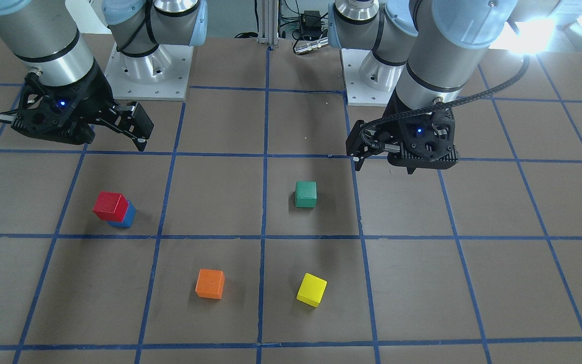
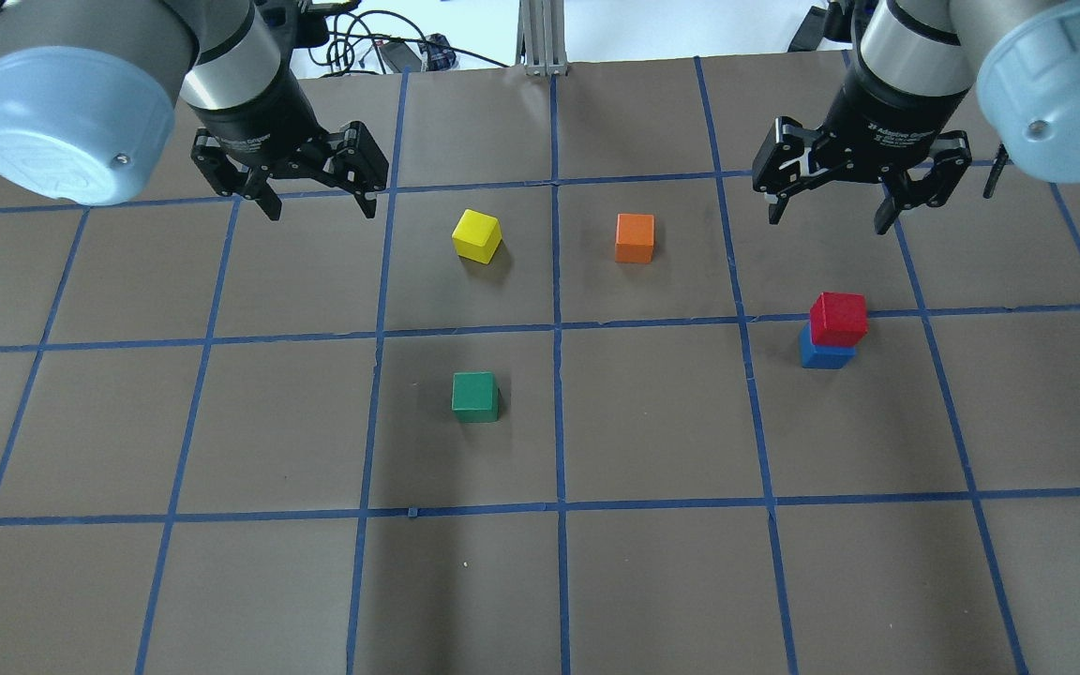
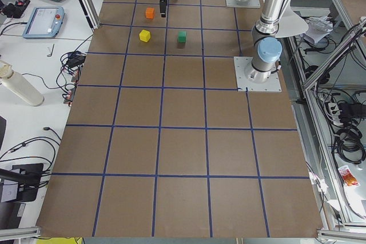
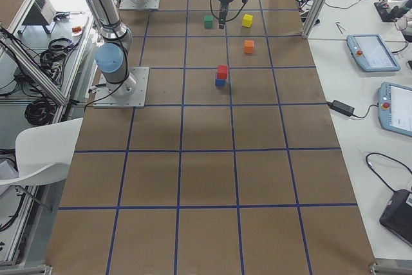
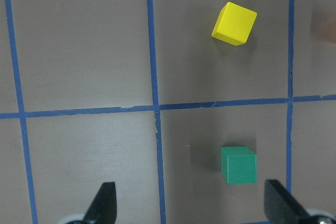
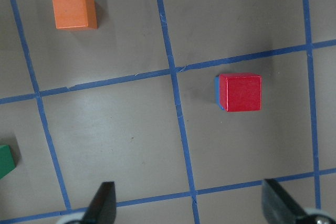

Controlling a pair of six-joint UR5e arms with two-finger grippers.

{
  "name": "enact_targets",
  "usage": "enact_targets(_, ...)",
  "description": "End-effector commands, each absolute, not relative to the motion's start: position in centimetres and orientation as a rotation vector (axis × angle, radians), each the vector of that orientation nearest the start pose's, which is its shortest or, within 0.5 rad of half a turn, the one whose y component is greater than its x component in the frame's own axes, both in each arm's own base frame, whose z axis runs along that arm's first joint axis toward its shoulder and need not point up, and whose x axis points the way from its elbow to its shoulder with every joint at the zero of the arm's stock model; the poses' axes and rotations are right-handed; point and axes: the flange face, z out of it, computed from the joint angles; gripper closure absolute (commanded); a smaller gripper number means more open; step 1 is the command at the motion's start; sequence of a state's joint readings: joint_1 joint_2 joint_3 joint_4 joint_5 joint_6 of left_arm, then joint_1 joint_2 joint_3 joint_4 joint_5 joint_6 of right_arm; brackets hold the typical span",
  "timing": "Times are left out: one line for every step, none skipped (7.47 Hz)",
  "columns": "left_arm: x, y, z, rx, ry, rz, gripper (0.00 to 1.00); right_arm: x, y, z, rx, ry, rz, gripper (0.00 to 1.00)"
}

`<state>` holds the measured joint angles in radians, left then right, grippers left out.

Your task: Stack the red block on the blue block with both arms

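Note:
The red block (image 2: 838, 317) sits on top of the blue block (image 2: 821, 356) on the table's right side, slightly offset. The stack also shows in the front view, red block (image 1: 109, 205) over blue block (image 1: 126, 217). In the right wrist view the red block (image 6: 240, 92) covers all but a sliver of the blue one. My right gripper (image 2: 826, 223) is open and empty, raised beyond the stack and clear of it. My left gripper (image 2: 322, 208) is open and empty, raised over the table's left side.
A yellow block (image 2: 476, 234) and an orange block (image 2: 635, 237) lie at mid-table on the far side. A green block (image 2: 475, 396) lies nearer the robot, below my left gripper in the left wrist view (image 5: 239, 164). Blue tape lines grid the brown table.

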<state>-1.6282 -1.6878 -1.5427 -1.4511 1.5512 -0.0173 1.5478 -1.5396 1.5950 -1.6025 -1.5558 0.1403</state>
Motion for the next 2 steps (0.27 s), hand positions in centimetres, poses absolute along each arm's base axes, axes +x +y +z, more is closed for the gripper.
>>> enact_targets(-17.03,-53.32,45.08,0.068,3.157,-0.047,0.0,12.25,-50.5,46.38,0.257,3.125,0.037,0.01)
enact_targets(-17.04,-53.37,45.01,0.066,3.157,-0.047,0.0,12.26,-50.5,46.38,0.262,3.123,0.037,0.01)
